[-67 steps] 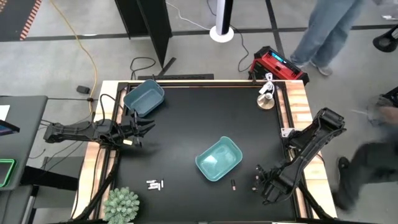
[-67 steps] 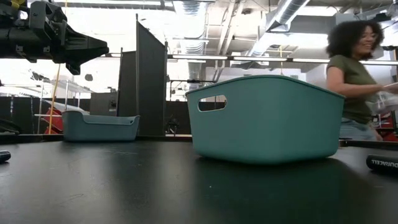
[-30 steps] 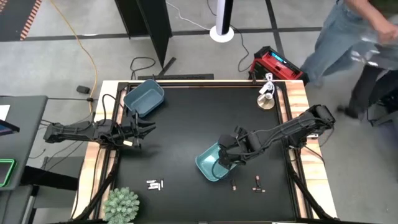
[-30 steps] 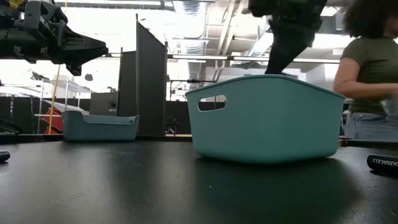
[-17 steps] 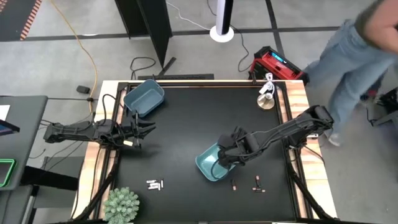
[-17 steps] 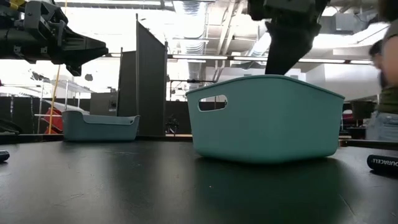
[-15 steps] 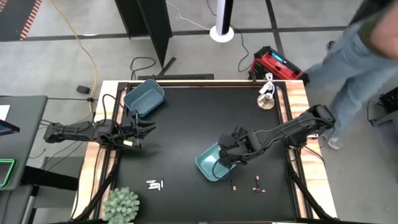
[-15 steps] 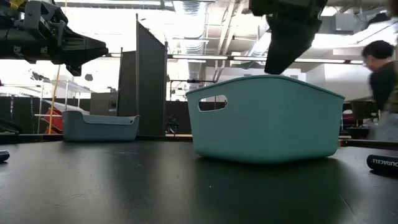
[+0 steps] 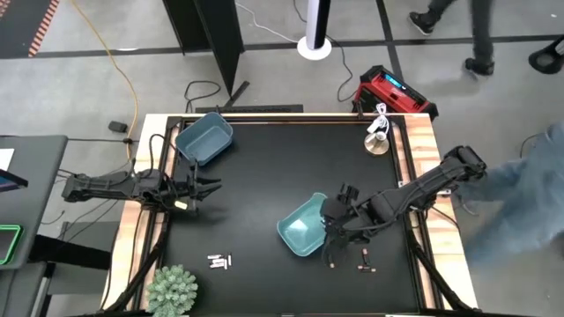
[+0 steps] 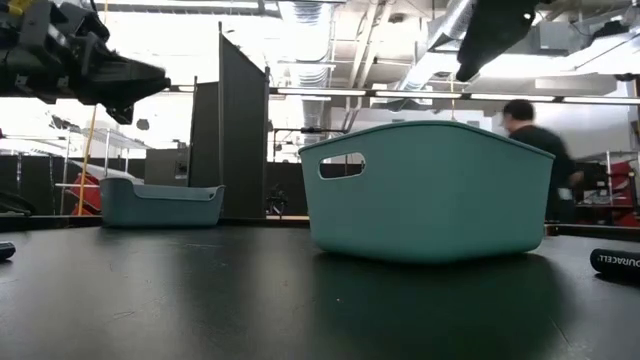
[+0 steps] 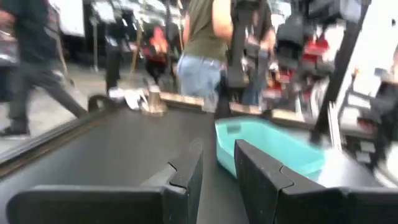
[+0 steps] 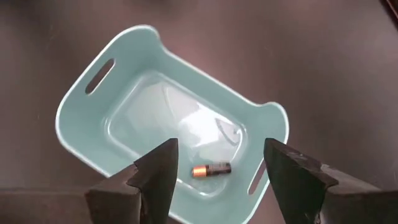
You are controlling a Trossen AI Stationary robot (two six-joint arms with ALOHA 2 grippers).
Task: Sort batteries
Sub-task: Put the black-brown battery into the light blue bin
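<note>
A teal bin (image 9: 302,229) stands mid-table, and one dark battery with a copper end (image 12: 211,168) lies flat on its floor. My right gripper (image 12: 219,155) hangs open above the bin's right, near end (image 9: 333,236), holding nothing. Another dark battery (image 9: 364,258) lies on the table near the front, right of the bin. A few white batteries (image 9: 220,261) lie at the near left. A darker blue bin (image 9: 204,138) stands at the far left corner. My left gripper (image 9: 210,186) waits level at the left edge, its fingers (image 11: 186,171) a little apart and empty.
A green plant (image 9: 172,289) stands at the near left corner. A small round metal object (image 9: 377,142) stands at the far right corner. People move beyond the table's far right side. Bare black table lies between the two bins.
My right gripper has risen out of the teal bin and drawn back toward the table's right and near edges. The bin has stayed in place. People beyond the far right side have walked on.
</note>
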